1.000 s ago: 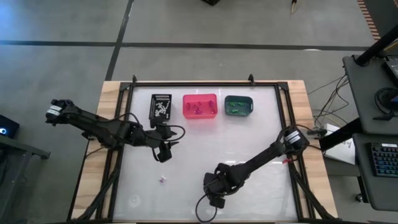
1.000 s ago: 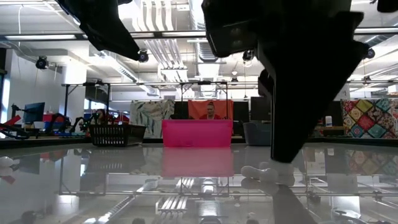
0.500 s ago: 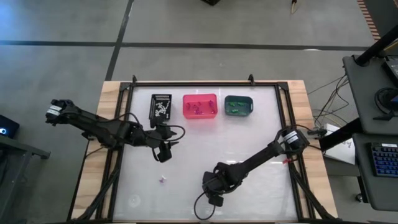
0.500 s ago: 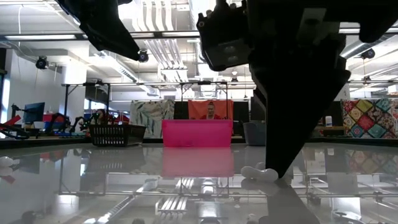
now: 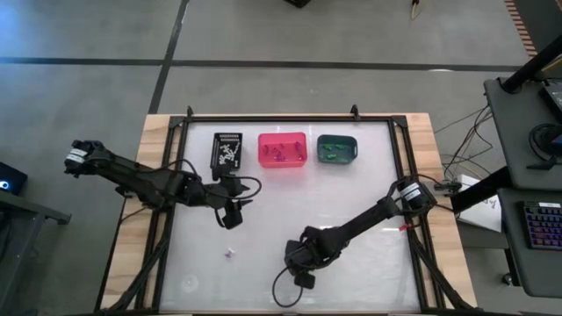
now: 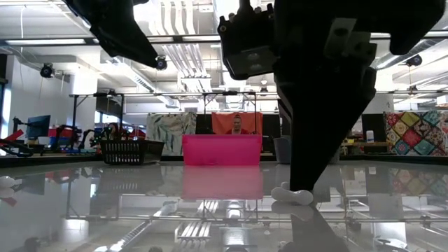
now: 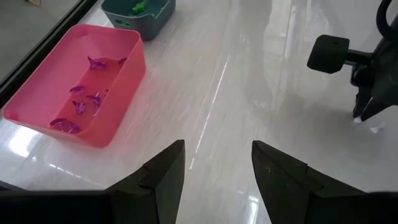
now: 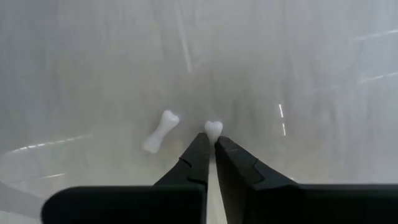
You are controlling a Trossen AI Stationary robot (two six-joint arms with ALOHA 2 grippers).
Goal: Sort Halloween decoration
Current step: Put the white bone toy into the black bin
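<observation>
On the glossy white table [image 5: 369, 184], the right gripper [image 8: 213, 144] is pinched closed on a small white bone [image 8: 213, 129], its knob protruding. Another smooth bone [image 8: 160, 131] lies just beside. The left gripper [image 7: 214, 163] hovers partly open, empty, near the pink bin [image 7: 93, 112].

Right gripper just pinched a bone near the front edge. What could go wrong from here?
1. The right gripper is shut on only one knob of the white bone; so shallow a pinch may slip on lifting.
2. A second white bone lies just beside the fingertips; lifting could nudge it.
3. The left gripper waits open between this spot and the black bin, so the carry may need to skirt it.
</observation>
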